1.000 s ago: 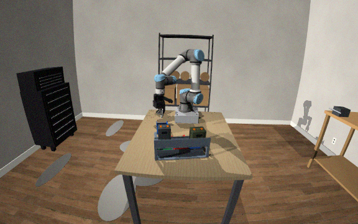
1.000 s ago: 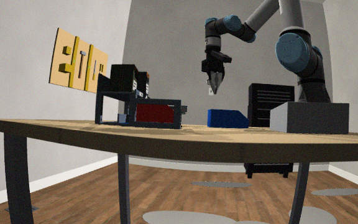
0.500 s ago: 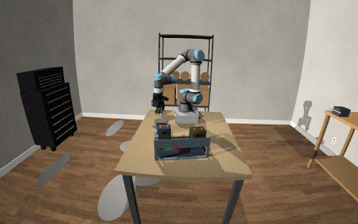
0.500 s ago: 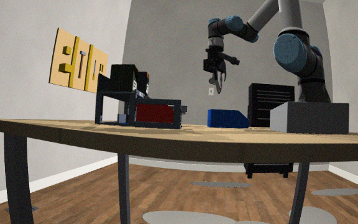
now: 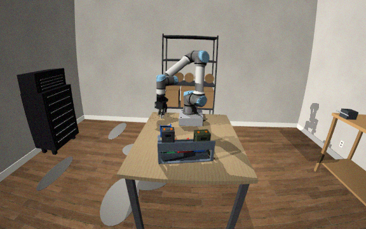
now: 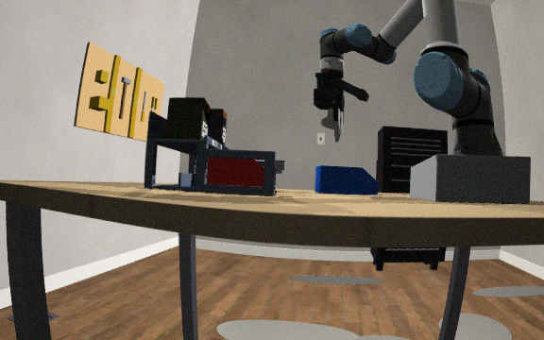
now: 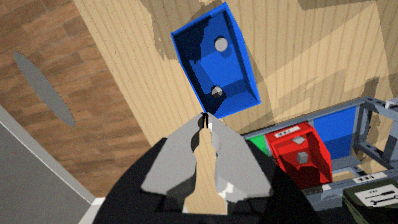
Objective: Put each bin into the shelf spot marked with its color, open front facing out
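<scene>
A blue bin (image 7: 216, 67) lies on the table between the shelf and the robot base, with two small parts inside; it also shows in the exterior view (image 6: 346, 179). My gripper (image 7: 205, 113) (image 6: 337, 127) is shut and empty, hanging above the table near the bin's edge, well clear of it. The grey shelf (image 5: 185, 151) stands mid-table. A red bin (image 7: 299, 154) sits in the shelf's lower level beside a blue mark (image 7: 334, 135) and a green mark (image 7: 258, 146).
Two dark toolboxes (image 5: 167, 133) (image 5: 201, 135) stand on the shelf's top board. The grey robot base block (image 6: 470, 178) is at the table's back. A black tool cabinet (image 5: 47, 109) stands at the left wall.
</scene>
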